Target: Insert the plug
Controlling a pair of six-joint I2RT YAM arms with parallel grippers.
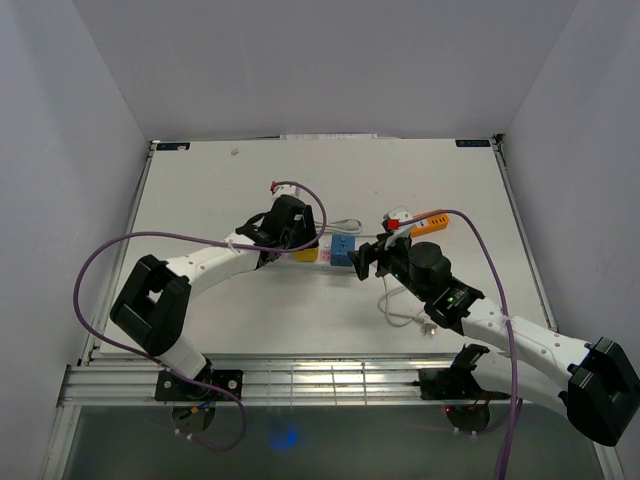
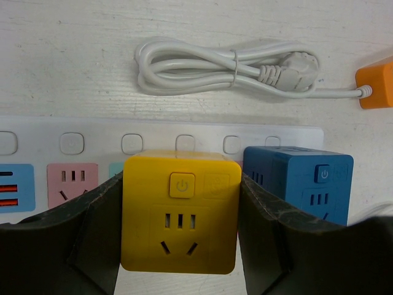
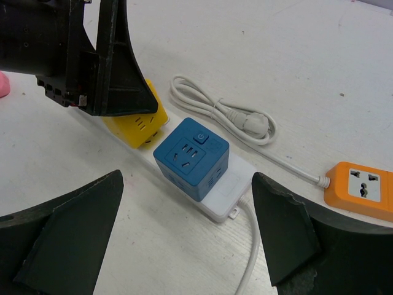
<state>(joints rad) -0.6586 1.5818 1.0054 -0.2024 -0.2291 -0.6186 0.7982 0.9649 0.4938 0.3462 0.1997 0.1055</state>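
Observation:
A yellow cube plug [image 2: 179, 212] sits between the pads of my left gripper [image 2: 180, 203], which is shut on its two sides. The cube is over the white power strip [image 2: 159, 138], just left of a blue cube [image 2: 307, 184] standing on the strip's end. Whether the yellow cube's pins are in a socket is hidden. In the right wrist view the blue cube [image 3: 191, 157] lies between the wide-apart fingers of my open right gripper [image 3: 186, 178], which holds nothing. From above, the left gripper [image 1: 300, 240] and right gripper [image 1: 365, 262] face each other across the strip [image 1: 325, 257].
A coiled white cord [image 2: 227, 67] with its own plug lies behind the strip and runs to an orange socket block [image 3: 362, 187]. The strip's white cable [image 3: 252, 258] trails toward the right arm. The small red part near the orange block is on my right arm's wrist.

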